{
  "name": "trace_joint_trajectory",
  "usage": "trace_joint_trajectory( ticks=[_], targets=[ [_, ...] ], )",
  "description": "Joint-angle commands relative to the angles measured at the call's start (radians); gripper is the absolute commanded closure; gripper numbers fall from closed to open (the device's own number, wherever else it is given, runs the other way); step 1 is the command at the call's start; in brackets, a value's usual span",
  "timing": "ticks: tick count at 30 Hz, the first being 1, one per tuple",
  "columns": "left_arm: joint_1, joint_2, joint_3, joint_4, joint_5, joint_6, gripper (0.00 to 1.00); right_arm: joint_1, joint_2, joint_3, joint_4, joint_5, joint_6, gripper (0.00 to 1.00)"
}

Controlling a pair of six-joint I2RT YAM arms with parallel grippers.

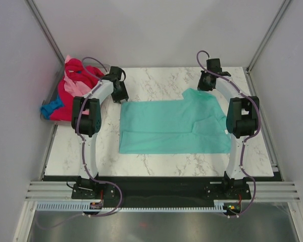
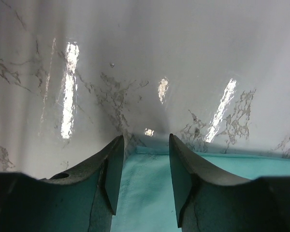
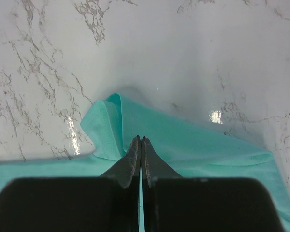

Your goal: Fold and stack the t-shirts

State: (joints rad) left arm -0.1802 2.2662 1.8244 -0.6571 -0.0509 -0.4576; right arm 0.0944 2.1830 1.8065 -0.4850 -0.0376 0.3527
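Note:
A teal t-shirt (image 1: 171, 126) lies spread flat in the middle of the marble table. My left gripper (image 1: 120, 93) is open and low over its far left corner; the teal cloth (image 2: 150, 193) lies between and below the fingers of the left gripper (image 2: 146, 137). My right gripper (image 1: 206, 83) is shut at the shirt's far right end. In the right wrist view the right gripper (image 3: 141, 138) points at a folded sleeve of the teal cloth (image 3: 193, 145), and I see no cloth between the fingers. A heap of crimson and pink tees (image 1: 73, 91) with a blue one (image 1: 53, 107) lies at the far left.
Grey walls close in the table (image 1: 156, 80) on the left, right and back. The heap of tees hangs over the table's left edge. A black strip (image 1: 156, 181) and the arm bases run along the near edge.

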Motion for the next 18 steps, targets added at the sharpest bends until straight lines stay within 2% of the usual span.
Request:
trace_joint_trajectory(
  ticks=[1, 4, 8, 12, 18],
  targets=[
    [-0.005, 0.029, 0.039, 0.001, 0.005, -0.003, 0.51, 0.002, -0.039, -0.012, 0.023, -0.004, 0.005, 1.0],
    [-0.007, 0.039, 0.047, -0.001, 0.008, -0.003, 0.63, 0.002, -0.038, -0.016, 0.023, 0.002, 0.002, 1.0],
    [-0.007, 0.032, 0.049, -0.003, 0.02, 0.0, 0.85, 0.002, -0.037, -0.016, 0.023, 0.007, 0.0, 1.0],
    [-0.007, -0.002, 0.038, -0.004, 0.022, 0.004, 0.97, 0.002, -0.042, -0.007, 0.022, 0.005, 0.002, 1.0],
    [-0.01, -0.063, 0.015, -0.01, 0.013, 0.013, 0.98, 0.001, -0.077, -0.003, 0.006, 0.001, 0.015, 1.0]
  ],
)
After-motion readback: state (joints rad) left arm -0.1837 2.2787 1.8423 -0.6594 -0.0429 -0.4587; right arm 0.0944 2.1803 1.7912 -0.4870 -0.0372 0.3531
